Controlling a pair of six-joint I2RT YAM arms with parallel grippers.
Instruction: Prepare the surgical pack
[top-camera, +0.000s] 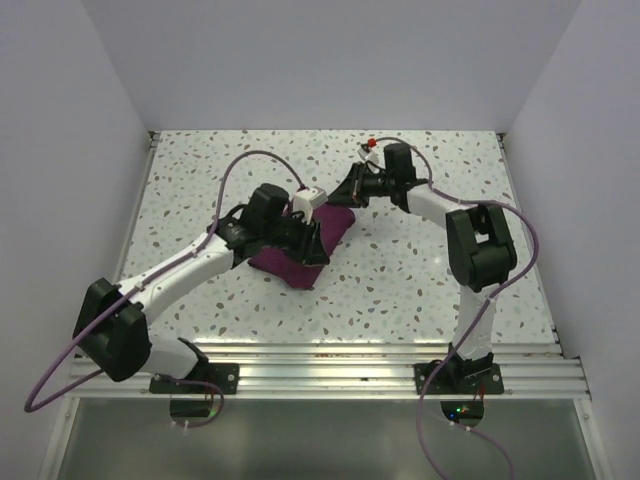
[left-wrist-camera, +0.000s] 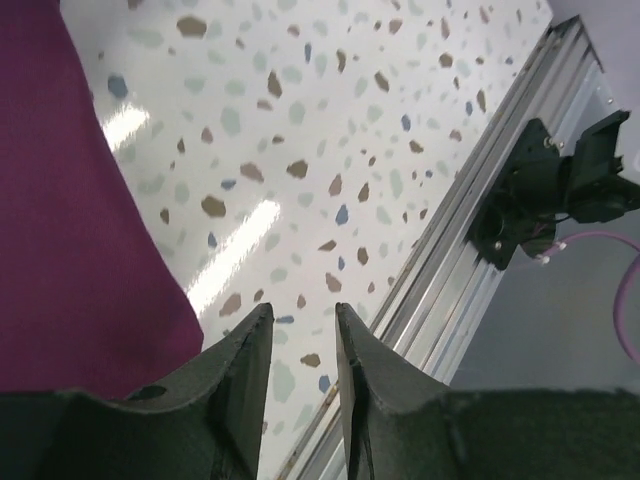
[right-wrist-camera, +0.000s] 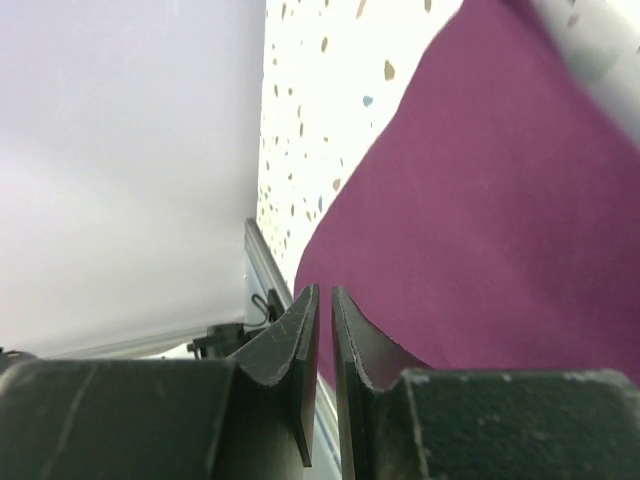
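Mid-table, the purple cloth bundle (top-camera: 337, 226) lies folded betw. both arms, nothing else of the pack showing, so wrapping looks mostly done, maybe last tucks left; left gripper (left-wrist-camera: 302, 310) slightly apart, empty; right gripper (right-wrist-camera: 324, 290) nearly together at cloth edge, can't tell if pinching.

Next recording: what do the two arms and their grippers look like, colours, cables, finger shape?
Both the left arm and right arm have white links with bulky black joint housings, and a lilac cable loops along each. Black base plates sit on a ribbed aluminium rail. The left gripper and right gripper carry matte, dark wedge-shaped fingers tapering to thin tips.
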